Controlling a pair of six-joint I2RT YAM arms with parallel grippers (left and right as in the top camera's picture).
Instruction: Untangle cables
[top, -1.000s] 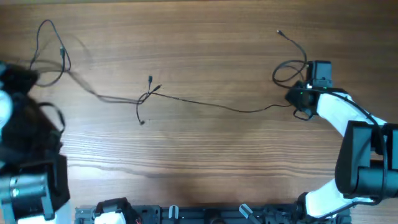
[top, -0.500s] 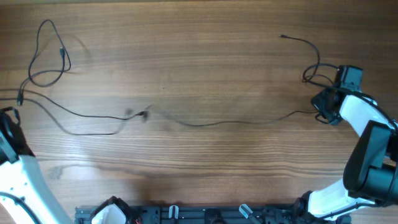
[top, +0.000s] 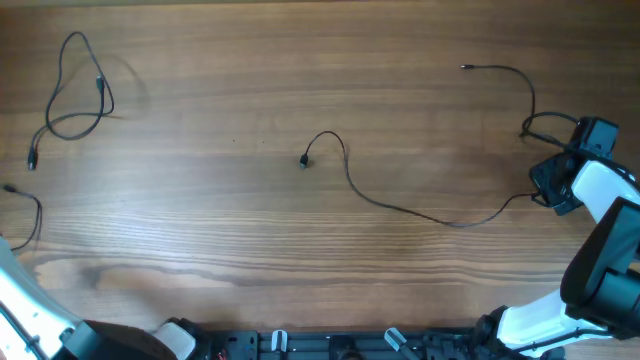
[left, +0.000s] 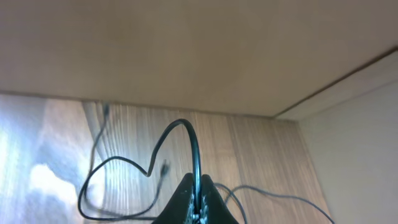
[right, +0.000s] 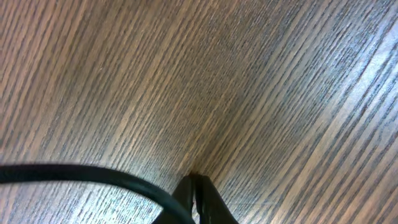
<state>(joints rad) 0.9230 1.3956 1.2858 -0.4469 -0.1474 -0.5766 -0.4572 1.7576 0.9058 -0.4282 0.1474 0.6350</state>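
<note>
Three thin black cables lie apart on the wooden table. One cable (top: 75, 90) forms a loop at the far left. A short cable (top: 30, 215) runs off the left edge, and my left gripper (left: 198, 186) is shut on it (left: 194, 149) above the table's corner. The long cable (top: 400, 208) runs from a plug end near the middle (top: 303, 160) to my right gripper (top: 548, 188) at the right edge, then on to an end at the back (top: 465, 67). In the right wrist view the gripper (right: 194, 180) is shut low over the wood, with the cable (right: 93, 173) crossing beside it.
The left arm's white link (top: 20, 300) crosses the front left corner. The right arm (top: 600, 250) stands at the right edge. A black rail (top: 330, 345) runs along the front edge. The table's far edge and a wall (left: 348, 62) show in the left wrist view.
The small knot at the middle has come apart. Both arms pulled outward, left and right. The long cable's free end has slid to the centre, and the left cable now trails off the left edge.
</note>
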